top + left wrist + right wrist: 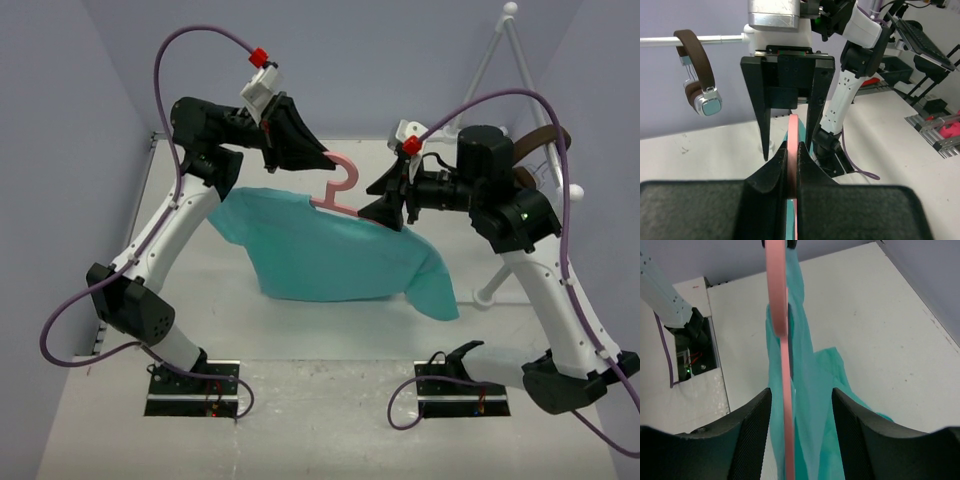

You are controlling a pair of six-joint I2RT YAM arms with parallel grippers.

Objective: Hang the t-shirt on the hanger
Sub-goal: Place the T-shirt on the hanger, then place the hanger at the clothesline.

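Note:
The pink hanger [340, 188] hangs in the air over the middle of the table, with the teal t-shirt [330, 250] draped from it and its lower hem near the tabletop. My left gripper [318, 157] is shut on the hanger by its hook; the left wrist view shows the pink bar [792, 130] pinched between the jaws of that gripper [790, 156]. My right gripper [390, 212] is open at the hanger's right shoulder. In the right wrist view the hanger [785, 385] and t-shirt [812, 390] pass between the spread jaws of the gripper [801, 422] without touching its pads.
A white tubular rack [497, 60] stands at the back right with brown headphones [545, 140] hung on it; the headphones also show in the left wrist view [697, 80]. The arm bases [195, 385] sit at the table's near edge.

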